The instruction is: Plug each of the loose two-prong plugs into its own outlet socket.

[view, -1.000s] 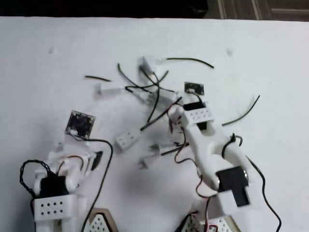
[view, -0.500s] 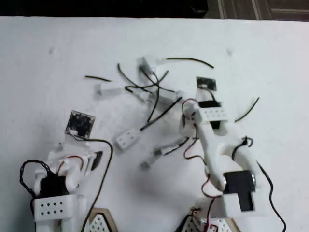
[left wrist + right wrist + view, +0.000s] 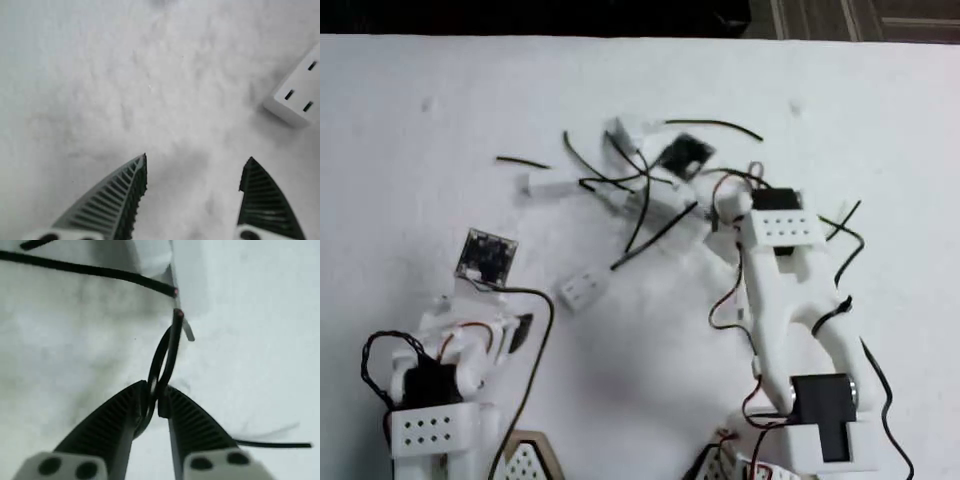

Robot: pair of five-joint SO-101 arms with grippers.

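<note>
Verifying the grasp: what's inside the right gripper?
The right gripper is shut on a doubled loop of black cord, whose end lies beside a metal prong. The fingers cover how deep the loop sits.

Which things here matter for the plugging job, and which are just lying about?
Job: outlet block; tangle of corded plugs; black cord pinched in the right gripper.
Lying about: short black cord piece, seemingly unattached, apart from the tangle.
</note>
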